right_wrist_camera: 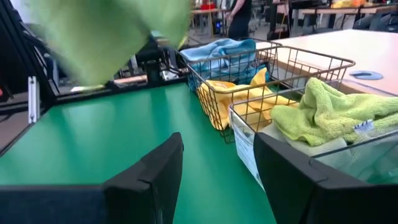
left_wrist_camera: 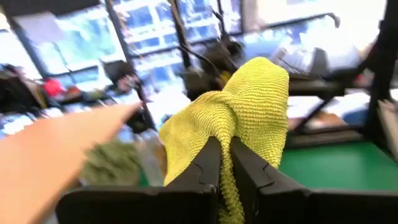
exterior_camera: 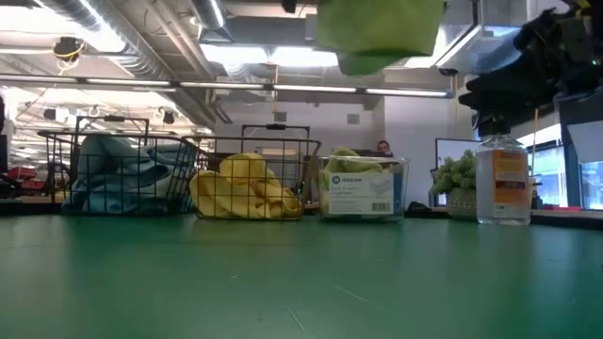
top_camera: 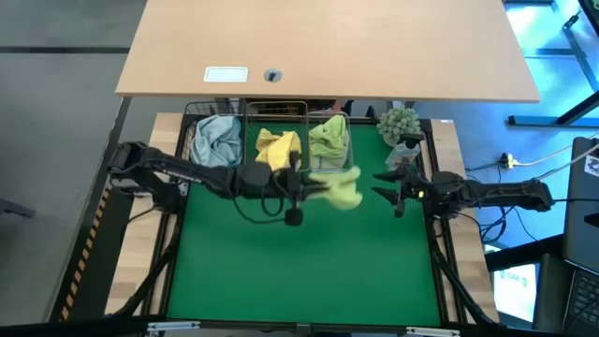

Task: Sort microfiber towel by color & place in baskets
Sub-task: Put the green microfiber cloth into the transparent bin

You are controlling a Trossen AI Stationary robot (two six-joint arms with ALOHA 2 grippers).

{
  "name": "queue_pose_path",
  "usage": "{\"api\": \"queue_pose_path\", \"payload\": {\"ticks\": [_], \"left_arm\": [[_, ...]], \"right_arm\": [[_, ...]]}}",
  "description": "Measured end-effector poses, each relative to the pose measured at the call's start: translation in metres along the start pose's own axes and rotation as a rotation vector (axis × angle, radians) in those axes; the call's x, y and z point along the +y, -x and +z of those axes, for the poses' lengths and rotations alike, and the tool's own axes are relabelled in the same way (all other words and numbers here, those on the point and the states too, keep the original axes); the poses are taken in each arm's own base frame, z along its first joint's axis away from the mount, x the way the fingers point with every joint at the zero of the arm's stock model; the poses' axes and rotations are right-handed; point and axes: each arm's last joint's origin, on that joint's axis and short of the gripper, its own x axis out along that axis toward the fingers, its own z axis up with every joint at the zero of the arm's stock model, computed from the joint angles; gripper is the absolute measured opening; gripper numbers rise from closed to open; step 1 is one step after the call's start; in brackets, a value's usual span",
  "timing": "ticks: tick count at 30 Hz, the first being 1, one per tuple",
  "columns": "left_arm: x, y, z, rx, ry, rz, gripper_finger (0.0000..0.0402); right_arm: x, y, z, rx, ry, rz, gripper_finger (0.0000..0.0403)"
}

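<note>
While clenched on a fuzzy pale green microfiber towel (top_camera: pixel 339 187), left gripper (top_camera: pixel 301 183) hovers near clear plastic basket (top_camera: pixel 329 140) | right gripper (top_camera: pixel 386 184) released, beside that basket.

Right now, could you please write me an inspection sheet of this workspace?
Surface: green mat, bare in front.
Job's things: black basket holds blue towels; middle wire basket holds yellow towels; clear basket holds green towels. One pale green towel hangs above the mat.
Clutter: potted plant and clear bottle on the right side.
Grippers: left gripper shut on the hanging towel; right gripper open, empty, near the plant.
Cables: one loops under the left arm; more lie off the table on the right.
Surroundings: wooden desk behind the baskets; a person far off.
</note>
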Motion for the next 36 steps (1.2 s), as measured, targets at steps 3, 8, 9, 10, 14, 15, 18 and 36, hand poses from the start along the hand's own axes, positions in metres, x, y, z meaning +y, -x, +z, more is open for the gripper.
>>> {"api": "queue_pose_path", "payload": {"ticks": [3,8,9,10,14,15,18,36], "left_arm": [[0.021,-0.005,0.011,-0.032,-0.014,0.060,0.0009],[0.061,-0.009,0.011,-0.030,-0.002,0.173,0.0009],[0.070,-0.009,0.009,-0.025,0.002,0.194,0.0009],[0.079,-0.009,0.008,-0.021,0.004,0.214,0.0009],[0.111,-0.010,-0.001,-0.005,0.042,0.283,0.0010],[0.118,-0.010,-0.004,0.004,0.059,0.291,0.0010],[0.137,-0.013,-0.015,0.013,0.105,0.306,0.0010],[0.168,-0.059,-0.137,0.311,0.253,0.355,0.0011]], "right_arm": [[-0.002,0.003,-0.007,-0.029,-0.008,0.004,0.0198],[-0.003,0.008,-0.013,-0.076,-0.018,0.010,0.0198],[-0.004,0.008,-0.014,-0.084,-0.019,0.011,0.0198],[-0.004,0.009,-0.014,-0.093,-0.019,0.012,0.0198],[-0.005,0.011,-0.017,-0.128,-0.022,0.018,0.0198],[-0.005,0.011,-0.017,-0.136,-0.020,0.023,0.0198],[-0.005,0.011,-0.017,-0.136,-0.004,0.023,0.0198],[-0.005,0.011,-0.018,-0.131,-0.003,0.023,0.0198]]}}
